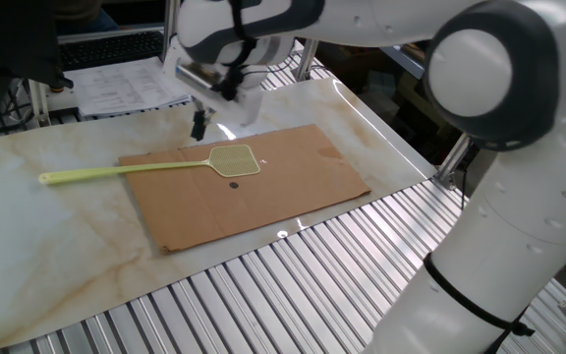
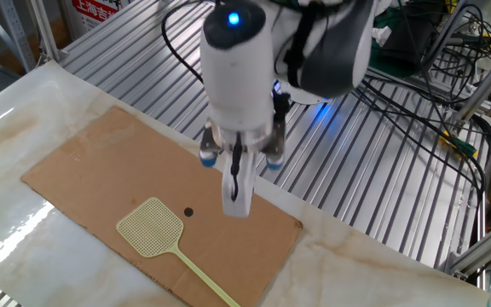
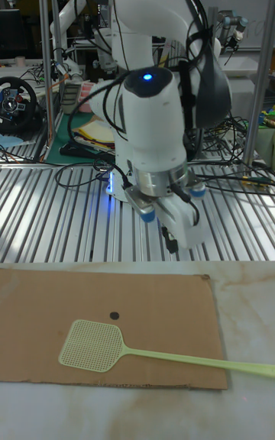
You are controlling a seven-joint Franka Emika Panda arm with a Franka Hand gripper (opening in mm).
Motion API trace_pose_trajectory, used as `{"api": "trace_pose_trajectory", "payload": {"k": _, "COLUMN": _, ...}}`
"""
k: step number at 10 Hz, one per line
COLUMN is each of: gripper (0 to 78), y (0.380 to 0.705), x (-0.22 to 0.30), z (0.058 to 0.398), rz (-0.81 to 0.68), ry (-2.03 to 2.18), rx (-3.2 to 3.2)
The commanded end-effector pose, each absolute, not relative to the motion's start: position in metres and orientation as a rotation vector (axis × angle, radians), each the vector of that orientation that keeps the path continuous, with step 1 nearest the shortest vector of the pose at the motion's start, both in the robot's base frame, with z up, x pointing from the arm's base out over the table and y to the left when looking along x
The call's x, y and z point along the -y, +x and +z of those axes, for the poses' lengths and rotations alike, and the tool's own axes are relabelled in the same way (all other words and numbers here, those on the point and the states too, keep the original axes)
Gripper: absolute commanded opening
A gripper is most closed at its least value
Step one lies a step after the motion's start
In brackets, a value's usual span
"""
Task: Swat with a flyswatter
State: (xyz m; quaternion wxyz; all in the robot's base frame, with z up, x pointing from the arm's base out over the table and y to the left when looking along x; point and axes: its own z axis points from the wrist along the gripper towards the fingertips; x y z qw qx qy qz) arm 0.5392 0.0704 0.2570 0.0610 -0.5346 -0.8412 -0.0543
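Flyswatter (image 1: pixel 155 168): we see it lying flat, mesh head on the cardboard sheet (image 1: pixel 254 197), thin handle running off the sheet's edge onto the marble worktop (image 1: pixel 57 236). Nothing touches it.
Head position: we locate the mesh head just beside 1 small dark spot (image 1: pixel 233 184) on the cardboard, apart from it.
Pincer (image 1: pixel 199 125): we find it in the air above the far edge of the cardboard, near the handle's junction with the head, well clear of the swatter. It holds nothing.
Pincer opening: we see the 2 fingers shut, with no gap between them.
Arm (image 2: pixel 241 94): we see 1 blue light lit on the wrist.
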Motion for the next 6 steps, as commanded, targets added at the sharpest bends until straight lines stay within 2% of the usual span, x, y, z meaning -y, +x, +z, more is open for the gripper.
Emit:
{"api": "trace_pose_trajectory", "payload": {"k": 1, "gripper": 0.0, "y": 0.557, "x": -0.101, "z": 0.229, "rz": -0.143, "ry": -1.798, "rx": 2.421}}
{"api": "trace_pose_trajectory", "payload": {"k": 6, "gripper": 0.0, "y": 0.568, "x": -0.118, "z": 0.209, "rz": -0.144, "ry": -1.929, "rx": 2.320}}
